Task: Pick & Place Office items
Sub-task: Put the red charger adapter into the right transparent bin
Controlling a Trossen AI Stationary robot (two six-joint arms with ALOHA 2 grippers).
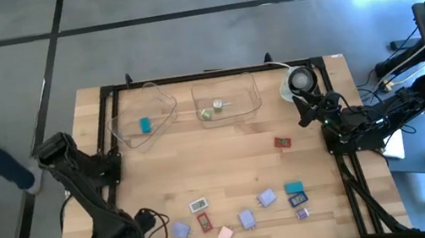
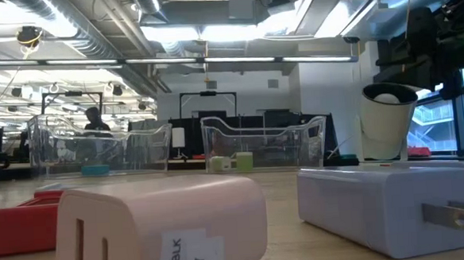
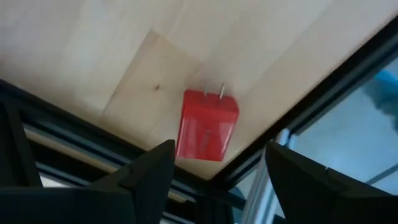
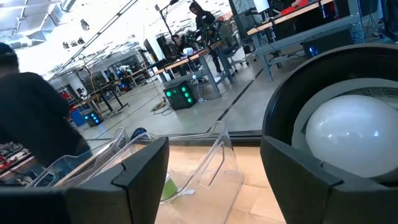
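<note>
Red block lies partly cut off behind left gripper fingers.

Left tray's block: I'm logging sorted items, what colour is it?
Teal; the block in the left tray shows best in the high view.

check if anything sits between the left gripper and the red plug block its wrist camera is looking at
Nothing visible does. The left gripper hangs open over the red plug block, and only bare table and the black frame rail show between its fingers and the block.

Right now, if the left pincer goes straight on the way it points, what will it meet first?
Probably the red block: it lies between the open fingers of the left pincer in the wrist view, though depth is unclear.
</note>
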